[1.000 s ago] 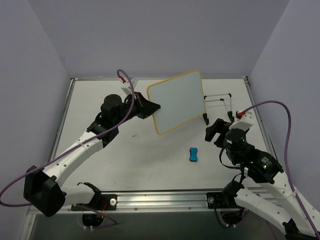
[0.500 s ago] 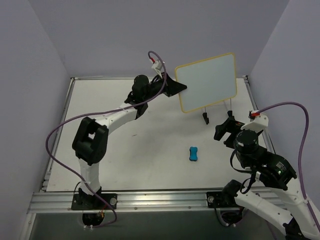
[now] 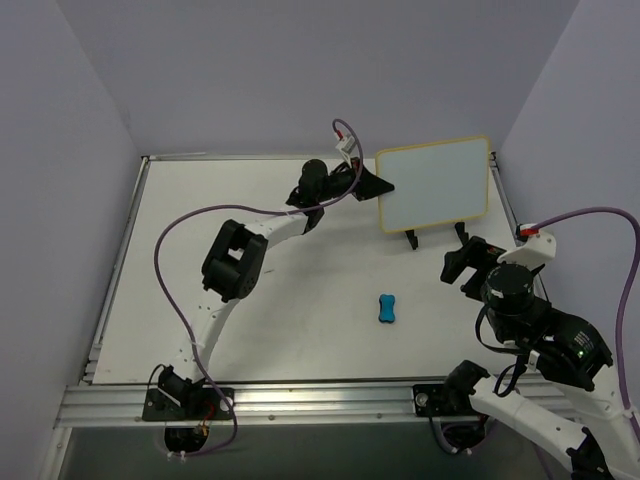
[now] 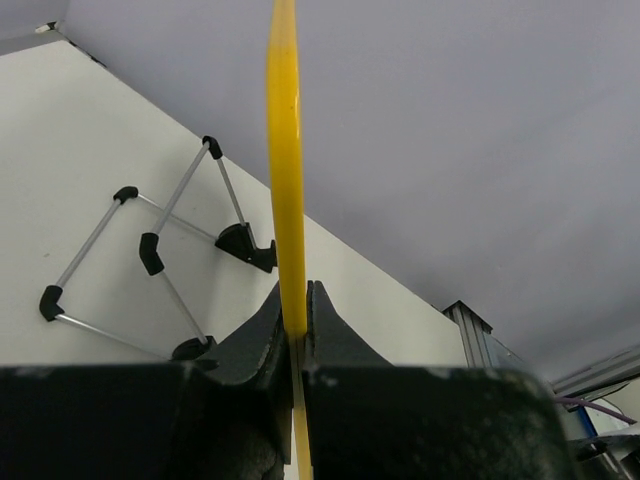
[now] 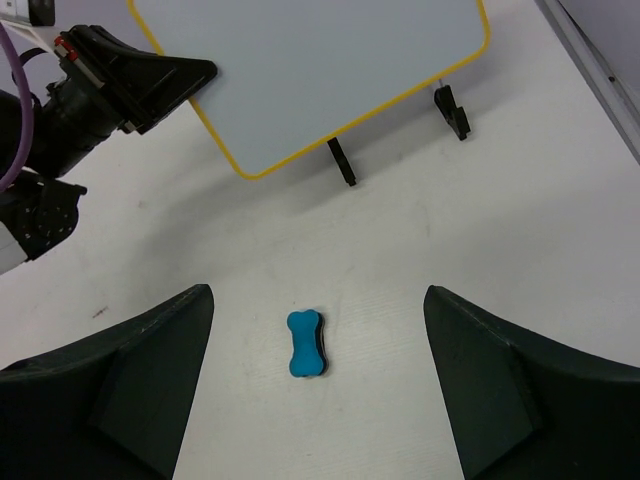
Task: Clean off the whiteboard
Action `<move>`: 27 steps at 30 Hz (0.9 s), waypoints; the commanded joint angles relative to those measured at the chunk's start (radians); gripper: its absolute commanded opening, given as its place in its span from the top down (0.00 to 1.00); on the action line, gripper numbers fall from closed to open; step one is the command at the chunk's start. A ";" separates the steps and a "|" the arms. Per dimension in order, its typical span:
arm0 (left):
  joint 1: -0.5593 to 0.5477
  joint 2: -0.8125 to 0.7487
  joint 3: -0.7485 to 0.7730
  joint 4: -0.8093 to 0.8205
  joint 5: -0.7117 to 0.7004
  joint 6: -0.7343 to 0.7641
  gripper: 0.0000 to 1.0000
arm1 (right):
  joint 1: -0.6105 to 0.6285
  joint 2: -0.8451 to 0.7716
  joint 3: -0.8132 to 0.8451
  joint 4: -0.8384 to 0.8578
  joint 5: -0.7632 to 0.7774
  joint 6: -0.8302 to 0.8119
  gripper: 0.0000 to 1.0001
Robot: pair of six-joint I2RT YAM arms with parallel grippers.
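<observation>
The whiteboard (image 3: 436, 184), white with a thin yellow frame and no writing visible on its face, is held upright at the far right of the table. My left gripper (image 3: 384, 186) is shut on its left edge. In the left wrist view the yellow frame (image 4: 285, 150) runs edge-on between the shut fingers (image 4: 262, 330). The right wrist view shows the board (image 5: 320, 70) and the left gripper (image 5: 190, 75) on it. The small blue eraser (image 3: 388, 308) lies on the table, below my right gripper (image 3: 466, 262), which is open and empty; it also shows in the right wrist view (image 5: 305, 343).
A wire easel stand with black feet (image 3: 410, 238) sits under the board's lower edge; it also shows in the left wrist view (image 4: 150, 250) and the right wrist view (image 5: 345, 165). The table's right rail (image 3: 508, 205) is just to the right of the board.
My left arm has carried the whiteboard to the right and farther back, from mid-table to over the stand. My right gripper has drifted a little to the right.
</observation>
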 commanded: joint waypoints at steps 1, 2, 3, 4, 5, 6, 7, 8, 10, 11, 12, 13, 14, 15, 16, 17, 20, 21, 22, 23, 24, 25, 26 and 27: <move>-0.012 0.059 0.185 0.143 0.033 -0.017 0.98 | 0.011 0.017 0.033 -0.050 0.046 0.008 0.18; -0.012 0.080 0.239 0.126 0.034 -0.020 0.98 | 0.011 0.018 0.036 -0.054 0.048 0.010 0.18; -0.012 0.094 0.260 0.117 0.033 -0.017 0.98 | 0.011 0.021 0.039 -0.061 0.049 0.014 0.18; -0.012 0.119 0.279 0.109 0.031 -0.013 0.98 | 0.011 0.023 0.039 -0.065 0.046 0.019 0.18; -0.012 0.132 0.300 0.082 0.031 -0.004 0.98 | 0.011 0.023 0.038 -0.064 0.042 0.022 0.18; -0.012 0.144 0.342 0.069 0.041 0.003 0.98 | 0.011 0.022 0.034 -0.064 0.038 0.022 0.18; -0.012 0.169 0.363 0.054 0.047 0.010 0.98 | 0.011 0.021 0.033 -0.062 0.037 0.024 0.18; -0.012 0.181 0.382 0.026 0.050 0.018 0.98 | 0.011 0.021 0.031 -0.062 0.037 0.024 0.18; -0.014 0.213 0.422 0.015 0.073 0.021 0.98 | 0.012 0.023 0.027 -0.061 0.038 0.022 0.18; -0.012 0.221 0.429 0.006 0.077 0.026 0.98 | 0.012 0.023 0.027 -0.061 0.040 0.022 0.18; -0.012 0.229 0.437 0.000 0.080 0.030 0.98 | 0.012 0.026 0.027 -0.059 0.040 0.021 0.18; -0.011 0.241 0.445 -0.003 0.084 0.033 0.98 | 0.012 0.028 0.028 -0.058 0.038 0.019 0.18; -0.011 0.247 0.446 -0.009 0.081 0.036 0.98 | 0.012 0.029 0.030 -0.056 0.031 0.017 0.18; -0.012 0.252 0.451 -0.012 0.082 0.039 0.98 | 0.014 0.034 0.031 -0.054 0.029 0.014 0.18; -0.011 0.268 0.462 -0.017 0.087 0.039 0.98 | 0.012 0.035 0.033 -0.053 0.028 0.013 0.18; -0.011 0.278 0.484 -0.041 0.096 0.047 0.98 | 0.014 0.035 0.034 -0.050 0.025 0.011 0.18; -0.012 0.308 0.529 -0.084 0.107 0.062 0.98 | 0.014 0.034 0.037 -0.047 0.014 0.007 0.18; -0.011 0.313 0.537 -0.095 0.105 0.069 0.98 | 0.014 0.032 0.038 -0.044 0.009 0.007 0.18; -0.009 0.321 0.543 -0.109 0.107 0.076 0.98 | 0.014 0.031 0.039 -0.042 0.006 0.007 0.18; -0.009 0.324 0.546 -0.113 0.107 0.078 0.98 | 0.014 0.028 0.038 -0.042 0.005 0.005 0.18; -0.008 0.327 0.554 -0.118 0.111 0.076 0.98 | 0.014 0.029 0.038 -0.039 0.005 0.005 0.18; -0.008 0.330 0.555 -0.120 0.111 0.076 0.98 | 0.014 0.028 0.038 -0.041 0.005 0.004 0.18; -0.006 0.331 0.554 -0.118 0.108 0.076 0.98 | 0.014 0.028 0.036 -0.039 0.003 0.005 0.18; -0.005 0.331 0.554 -0.120 0.104 0.076 0.98 | 0.014 0.028 0.036 -0.038 0.003 0.004 0.18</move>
